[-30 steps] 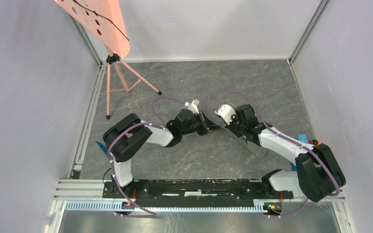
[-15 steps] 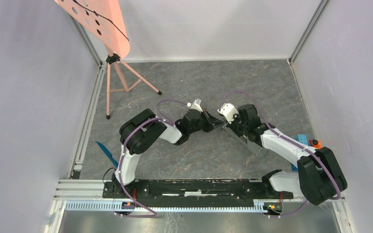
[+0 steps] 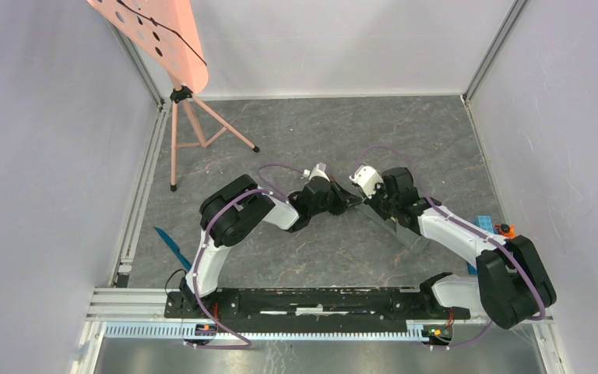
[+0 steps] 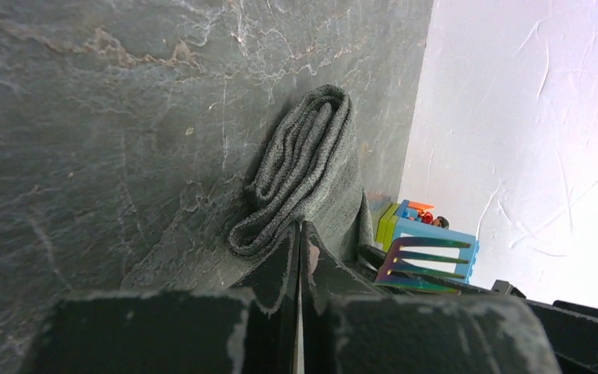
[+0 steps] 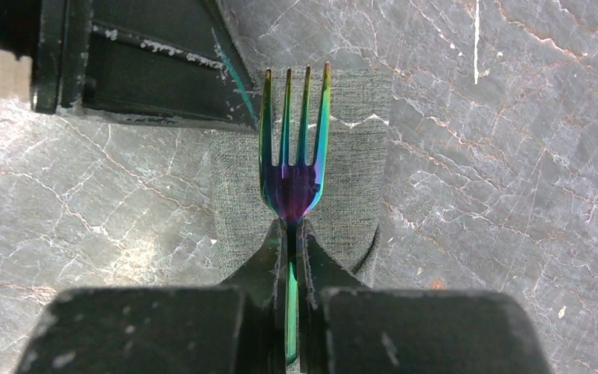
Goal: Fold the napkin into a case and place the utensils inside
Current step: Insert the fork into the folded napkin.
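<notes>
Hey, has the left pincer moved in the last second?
Yes. The left pincer, gripping the napkin, slid slightly right, away from the pink tripod stand.

Matt woven cloth napkin (image 4: 304, 156), glossy iridescent metal fork (image 5: 292, 191)

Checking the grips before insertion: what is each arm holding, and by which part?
Right fingers pinch the iridescent metal fork at its neck, just below the tines. Left fingers seem to pinch the near edge of the folded dark grey cloth napkin.
</notes>
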`<state>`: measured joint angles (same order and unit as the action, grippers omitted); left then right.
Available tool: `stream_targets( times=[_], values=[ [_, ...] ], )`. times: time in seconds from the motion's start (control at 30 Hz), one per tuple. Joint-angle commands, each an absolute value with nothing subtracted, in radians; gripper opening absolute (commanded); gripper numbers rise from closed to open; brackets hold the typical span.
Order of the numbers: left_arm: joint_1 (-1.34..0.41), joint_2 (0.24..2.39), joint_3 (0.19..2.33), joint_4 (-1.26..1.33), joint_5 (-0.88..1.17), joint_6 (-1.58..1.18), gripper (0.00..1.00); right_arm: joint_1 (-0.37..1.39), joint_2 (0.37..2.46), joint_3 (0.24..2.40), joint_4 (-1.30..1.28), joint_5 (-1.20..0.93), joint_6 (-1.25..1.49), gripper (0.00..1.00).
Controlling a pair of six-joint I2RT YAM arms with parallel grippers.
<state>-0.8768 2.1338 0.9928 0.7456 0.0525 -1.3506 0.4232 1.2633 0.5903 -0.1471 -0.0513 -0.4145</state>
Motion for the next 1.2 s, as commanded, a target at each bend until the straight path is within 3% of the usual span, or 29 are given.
stream_targets(
  times=[0.0,0.27,0.67,0.93,1.17],
  values=[
    [-0.879,2.141,1.017,0.648,-0.024,-1.370,0.02,0.420,1.273,0.594,-0.164,-0.010,-0.452,0.00],
    [-0.879,2.153,1.048,0.607,-0.012,-1.345,0.02,0.421,1.295,0.604,-0.165,-0.006,-0.517,0.00],
    [-0.879,2.149,1.069,0.519,-0.025,-1.341,0.02,0.423,1.305,0.593,-0.190,0.172,-0.528,0.01],
    [-0.879,2.149,1.078,0.501,-0.025,-1.331,0.02,0.424,1.353,0.589,-0.160,0.154,-0.555,0.00],
    [-0.879,2.148,1.078,0.499,-0.023,-1.325,0.02,0.424,1.375,0.574,-0.138,0.173,-0.561,0.08]
  ],
)
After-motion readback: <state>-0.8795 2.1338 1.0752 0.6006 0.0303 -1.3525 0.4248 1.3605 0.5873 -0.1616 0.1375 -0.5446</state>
